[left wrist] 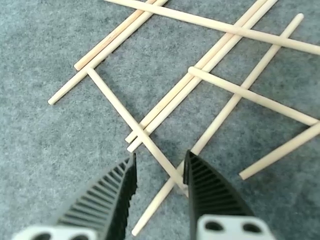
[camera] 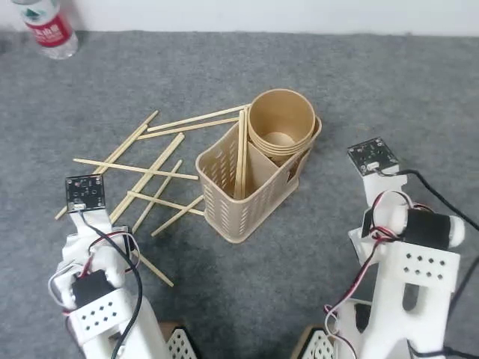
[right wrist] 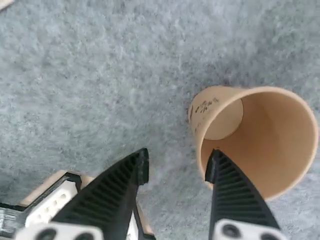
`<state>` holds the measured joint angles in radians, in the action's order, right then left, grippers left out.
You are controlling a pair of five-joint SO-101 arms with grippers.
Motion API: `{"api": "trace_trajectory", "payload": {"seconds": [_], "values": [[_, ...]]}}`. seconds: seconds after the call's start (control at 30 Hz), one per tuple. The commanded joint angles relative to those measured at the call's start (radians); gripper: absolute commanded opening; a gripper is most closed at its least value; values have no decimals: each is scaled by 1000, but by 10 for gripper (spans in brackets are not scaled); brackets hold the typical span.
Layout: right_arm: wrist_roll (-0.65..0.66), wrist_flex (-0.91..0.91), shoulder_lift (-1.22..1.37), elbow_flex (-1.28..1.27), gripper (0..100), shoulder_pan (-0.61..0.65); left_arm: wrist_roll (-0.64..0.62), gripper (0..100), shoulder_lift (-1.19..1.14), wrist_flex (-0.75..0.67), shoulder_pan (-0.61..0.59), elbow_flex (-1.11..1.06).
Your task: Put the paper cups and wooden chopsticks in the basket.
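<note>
Both open and empty, our left gripper (left wrist: 160,159) over crossed chopsticks (left wrist: 125,116) at nine o'clock of the basket (camera: 224,203) may pinch two sticks, and our right gripper (right wrist: 179,155) could knock over the upright paper cup (right wrist: 260,145) beside it.

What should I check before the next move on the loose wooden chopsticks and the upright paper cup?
1. Left gripper open: ok.
2. Thin wooden chopstick between its jaws: ok.
3. That stick free of others: not ok, another crosses it.
4. Right gripper open: ok.
5. Upright brown paper cup between its jaws: not ok, off to one side.
6. Beige slotted plastic basket upright, room left: ok.
</note>
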<state>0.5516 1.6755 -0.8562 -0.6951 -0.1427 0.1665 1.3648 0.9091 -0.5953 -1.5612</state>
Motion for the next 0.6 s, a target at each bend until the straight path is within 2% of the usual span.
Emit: {"api": "trace_trajectory", "payload": {"seconds": [0.0, 0.2, 0.33, 0.4, 0.5, 0.53, 0.57], "values": [[38, -54, -16, -34, 205, 2, -5, 148, 11, -18, 2, 7], [40, -177, -16, -155, 205, 2, -5, 148, 11, -18, 2, 7], [95, -254, -16, -230, 203, -2, -5, 148, 11, -18, 2, 7], [115, -311, -16, -269, 162, -35, -5, 148, 11, -18, 2, 7], [160, -377, -19, -285, 25, -116, -5, 148, 11, -18, 3, 7], [180, -390, -25, -284, 0, -142, -5, 148, 11, -18, 3, 7], [196, -397, -28, -273, 17, -165, -5, 148, 11, -20, 3, 7]]}}
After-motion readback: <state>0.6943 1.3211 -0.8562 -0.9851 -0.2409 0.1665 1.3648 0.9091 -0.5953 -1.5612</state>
